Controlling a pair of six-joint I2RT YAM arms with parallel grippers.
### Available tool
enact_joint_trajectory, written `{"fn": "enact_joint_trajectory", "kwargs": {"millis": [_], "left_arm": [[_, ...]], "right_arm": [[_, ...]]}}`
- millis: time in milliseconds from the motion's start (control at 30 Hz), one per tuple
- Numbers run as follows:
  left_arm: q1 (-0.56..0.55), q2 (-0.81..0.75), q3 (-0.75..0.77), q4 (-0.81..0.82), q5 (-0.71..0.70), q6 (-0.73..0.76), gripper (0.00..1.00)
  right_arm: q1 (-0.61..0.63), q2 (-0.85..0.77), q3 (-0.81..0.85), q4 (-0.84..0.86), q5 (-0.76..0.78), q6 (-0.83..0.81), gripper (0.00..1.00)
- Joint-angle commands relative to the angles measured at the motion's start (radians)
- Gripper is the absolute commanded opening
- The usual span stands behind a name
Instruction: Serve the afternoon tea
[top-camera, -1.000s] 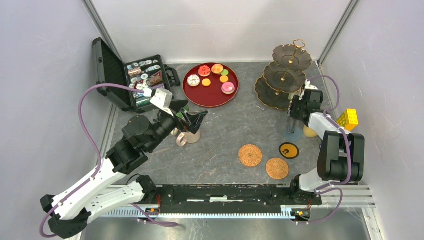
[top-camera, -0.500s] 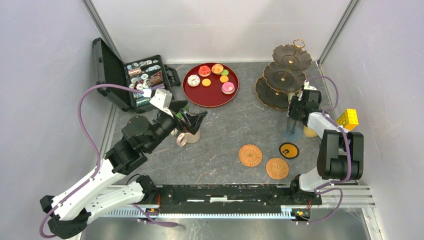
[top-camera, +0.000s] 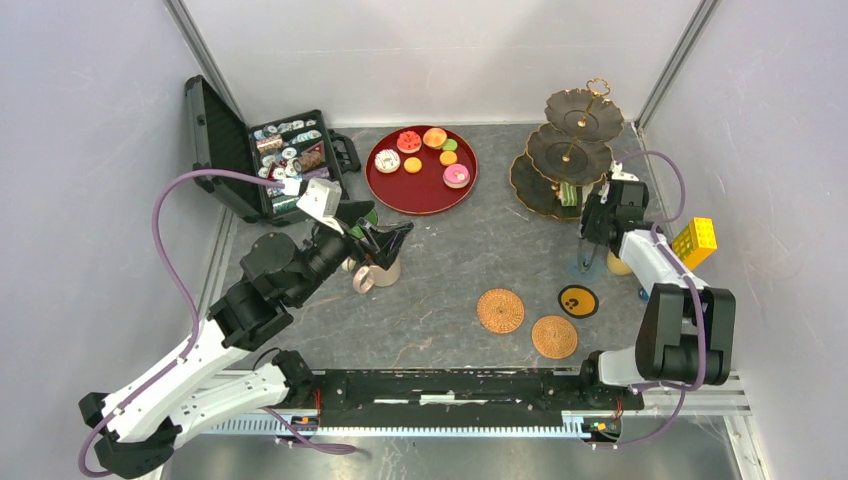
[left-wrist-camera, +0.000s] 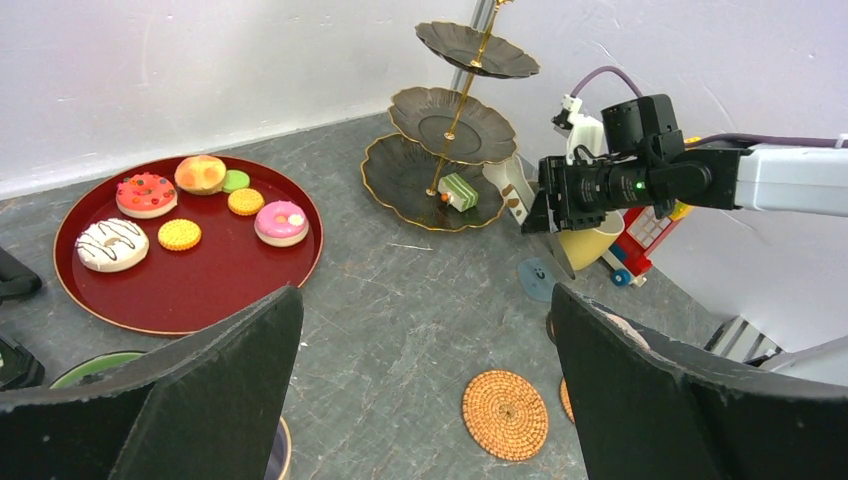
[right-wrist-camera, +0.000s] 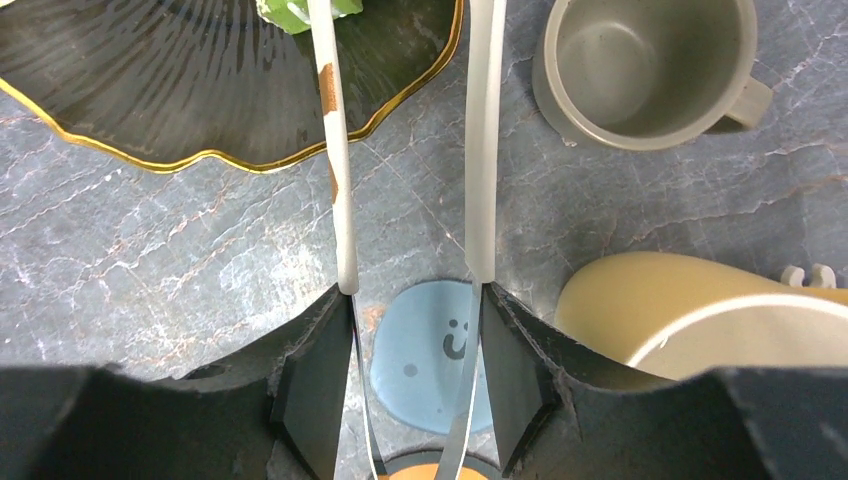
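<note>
The dark three-tier stand (top-camera: 570, 150) stands at the back right, with a green cake (top-camera: 568, 193) on its bottom tier (right-wrist-camera: 150, 90). My right gripper (top-camera: 600, 215) is shut on metal tongs (right-wrist-camera: 340, 150), whose white tips are spread apart and empty over the tier's edge. A grey mug (right-wrist-camera: 640, 70) and a yellow mug (right-wrist-camera: 700, 300) stand beside them. Orange, red, pink and white cakes (top-camera: 420, 150) lie on the red tray (top-camera: 420, 200). My left gripper (top-camera: 385, 238) is open and empty above the beige mug (top-camera: 378, 274), beside the green-lined mug (left-wrist-camera: 95, 368).
Two woven coasters (top-camera: 500, 310) (top-camera: 553, 336) and a black smiley coaster (top-camera: 577, 300) lie at the front centre. A blue smiley coaster (right-wrist-camera: 440, 355) is under my right gripper. An open black case (top-camera: 270, 160) stands at the back left. A yellow toy block (top-camera: 695, 236) is at the right wall.
My right gripper has drawn back a little from the stand, and the green cake now shows on the bottom tier. The left arm has not moved.
</note>
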Motion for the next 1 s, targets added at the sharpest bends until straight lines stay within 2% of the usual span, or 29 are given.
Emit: {"fn": "enact_joint_trajectory", "kwargs": {"millis": [0, 267, 500, 700, 967], "left_arm": [[-0.005, -0.012, 0.032, 0.035, 0.010, 0.046, 1.00], [-0.005, -0.018, 0.030, 0.037, 0.015, 0.040, 1.00], [-0.005, -0.020, 0.029, 0.039, 0.020, 0.036, 1.00], [-0.005, -0.019, 0.027, 0.041, 0.019, 0.035, 1.00], [-0.005, -0.011, 0.027, 0.040, 0.007, 0.043, 1.00]], "right_arm": [[0.007, -0.088, -0.004, -0.031, -0.005, -0.004, 0.52], [0.075, -0.231, -0.053, -0.116, -0.031, 0.010, 0.51], [0.242, -0.276, -0.107, -0.140, -0.028, 0.076, 0.51], [0.399, -0.223, -0.108, -0.057, -0.039, 0.111, 0.51], [0.637, -0.003, 0.076, 0.054, 0.035, 0.051, 0.51]]}}
